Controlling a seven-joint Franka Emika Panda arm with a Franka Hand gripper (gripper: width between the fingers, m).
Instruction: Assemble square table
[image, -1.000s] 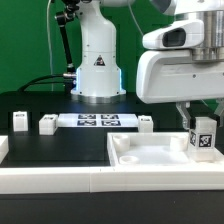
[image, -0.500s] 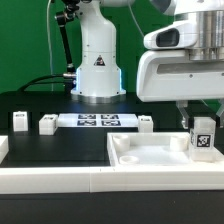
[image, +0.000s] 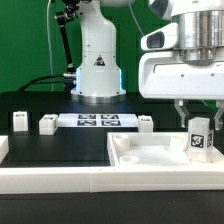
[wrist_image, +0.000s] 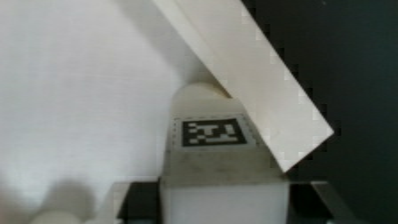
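**Hand holds a tagged leg at the square top's near right corner**

At the exterior view's left, a small white plastic leg peg (image: 18, 122) stands on the black desk (image: 60, 150), with a second white peg (image: 47, 125) near it. Next comes the marker board (image: 97, 121), flat, showing square black-and-white tags and no readable words. Behind it rises the white robot base (image: 97, 65), which bears a dark triangular emblem. The lettering beneath it is too small to read. The backdrop is green. A third white peg (image: 145, 122) sits just right of the board. A long white rail (image: 50, 182) runs along the front.

The large white plastic square table top (image: 150, 158) (wrist_image: 71, 100), with a recessed face, lies front right. Over its near right corner the hand (image: 199, 116) is closed partway on an upright white tagged leg (image: 200, 140) (wrist_image: 214, 135), gripped between dark fingers (wrist_image: 135, 203).
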